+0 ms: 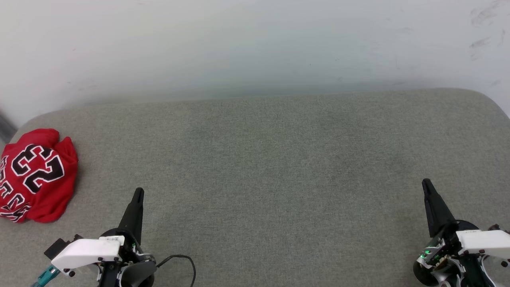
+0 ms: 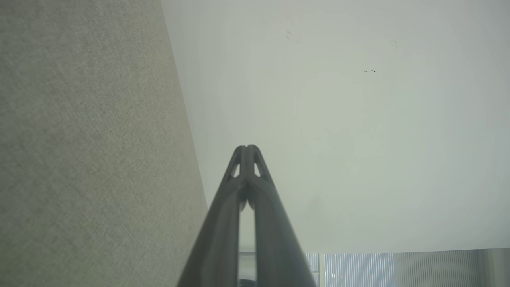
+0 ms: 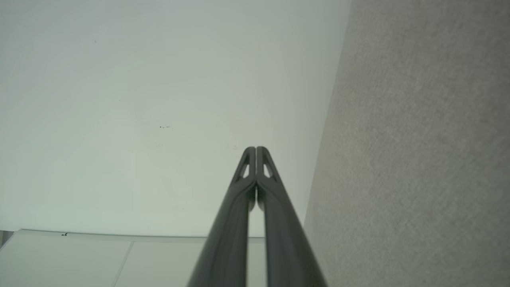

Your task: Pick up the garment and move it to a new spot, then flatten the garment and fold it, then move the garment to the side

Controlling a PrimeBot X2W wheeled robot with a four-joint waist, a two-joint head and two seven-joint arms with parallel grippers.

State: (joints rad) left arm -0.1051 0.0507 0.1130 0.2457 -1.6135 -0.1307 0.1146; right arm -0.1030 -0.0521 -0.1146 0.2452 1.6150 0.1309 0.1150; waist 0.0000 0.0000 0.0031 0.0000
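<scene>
Item, the garment (image 1: 36, 175): red jersey with black, white-outlined 23 facing up, lying crumpled in a heap at the left edge of the grey fabric surface (image 1: 255, 167), touching neither claw. Item, left gripper (image 1: 138, 193): sitting at lower left of the head view, just to the right of the garment and apart from it, its tip pointing toward the pale wall (image 1: 239, 44); in its wrist view the two dark fingers (image 2: 223, 223) are pressing together at the tips, gripping nothing. Item, right gripper (image 1: 425, 183): sitting at lower right, well apart from the garment; its fingers (image 3: 279, 223) are likewise meeting at the tips, closed and empty. Item, black cable (image 1: 187, 261): looping beside the left wrist
</scene>
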